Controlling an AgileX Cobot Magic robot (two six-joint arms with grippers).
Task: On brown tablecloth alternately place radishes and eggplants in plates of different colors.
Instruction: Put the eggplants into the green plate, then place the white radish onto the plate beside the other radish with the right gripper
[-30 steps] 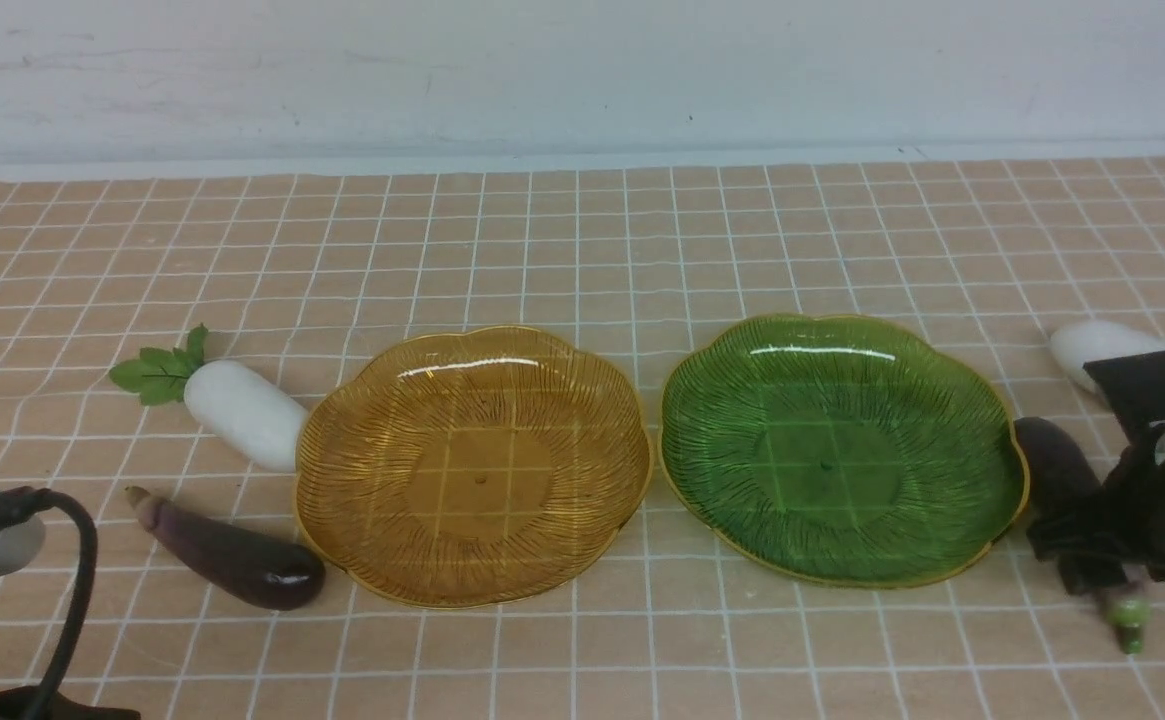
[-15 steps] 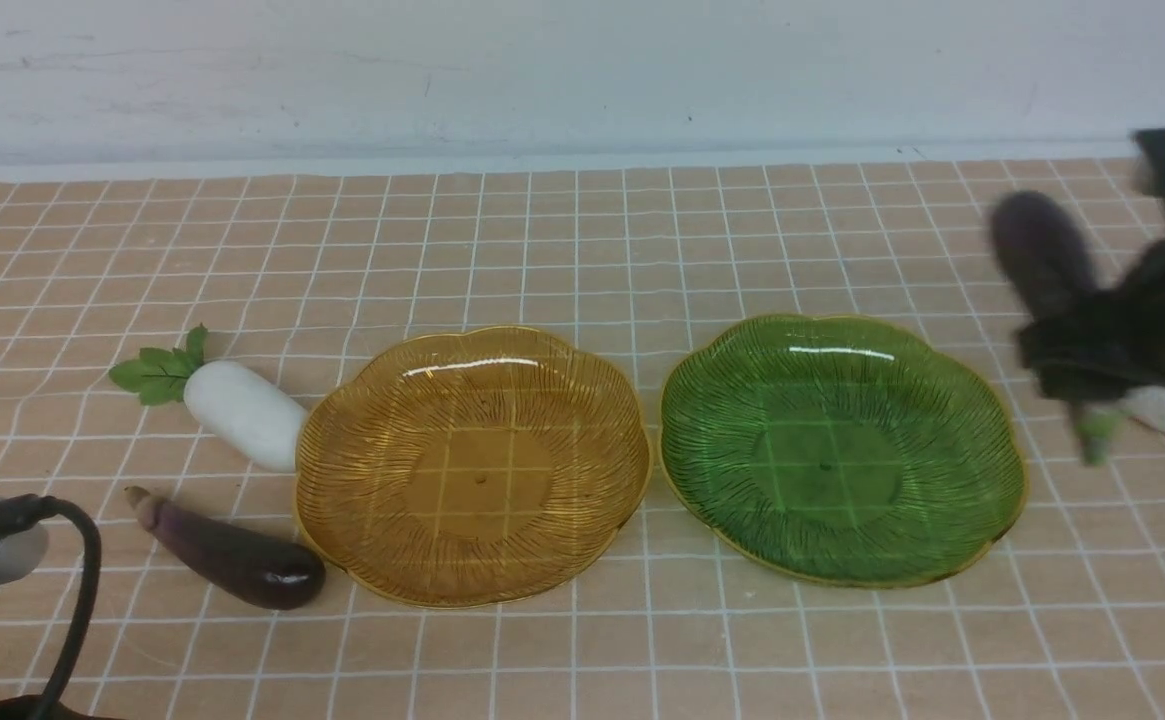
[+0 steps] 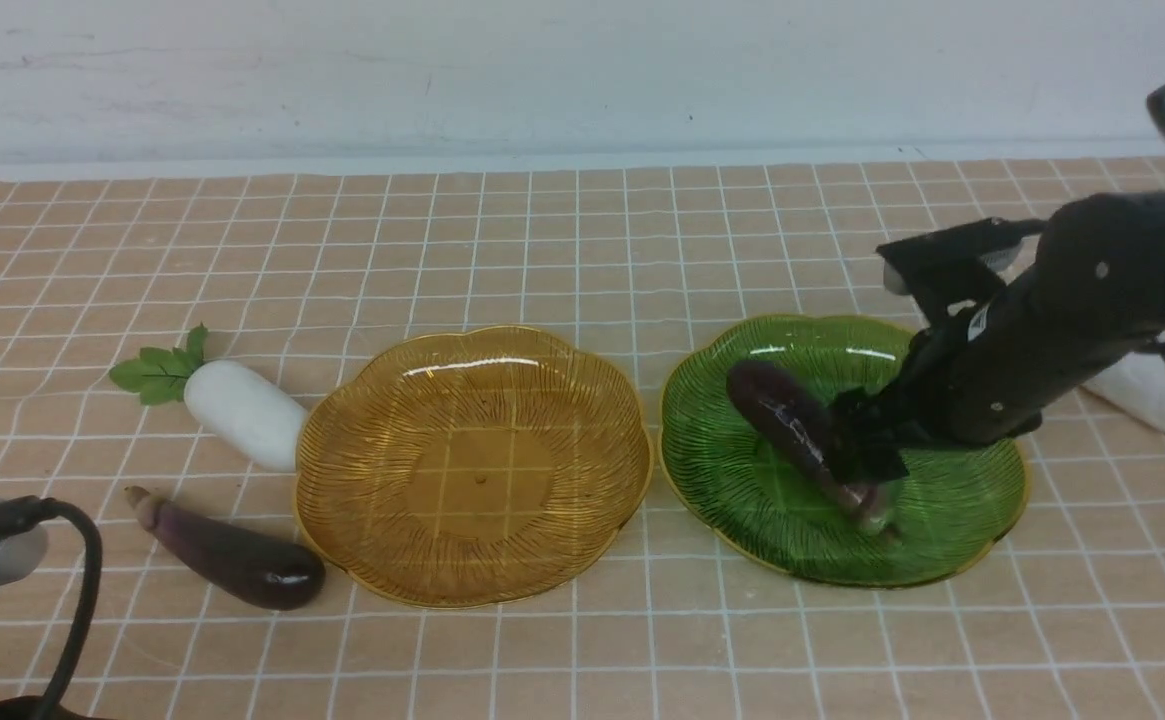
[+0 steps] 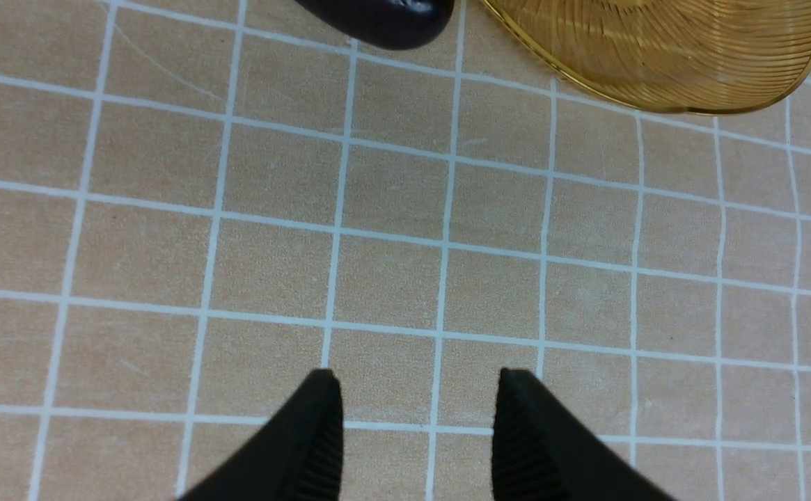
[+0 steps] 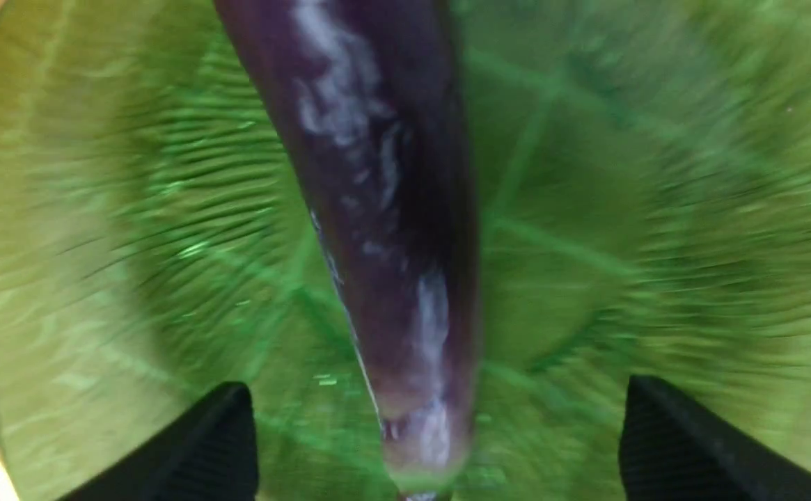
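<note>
You are keeping the right fingers spread wide on either side of the green-tipped eggplant, with a gap showing along both its flanks, so nothing is being gripped and the eggplant is lying free inside the green plate. You are probably finishing a release here: straddling it low lets it settle without rolling, and its slanting lie is keeping its whole length within the gold rim. Straight up looks like the safer way out, since a sideways drift could nudge the slick skin or catch the plate's edge. Over on the left, you are holding the other fingers apart above bare brown tablecloth, with nothing between them, perhaps waiting so the two arms are not crowding each other. The amber plate is sitting empty beside the green one, and the brown-tipped eggplant is lying just off its near left side, with the left radish resting by its left rim, leaves pointing away, which is leaving the smooth white body handy for a grasp. The right radish is lying beyond the green plate's right side, partly behind your right arm. Alternating kinds, you are likely wanting a radish next.
</note>
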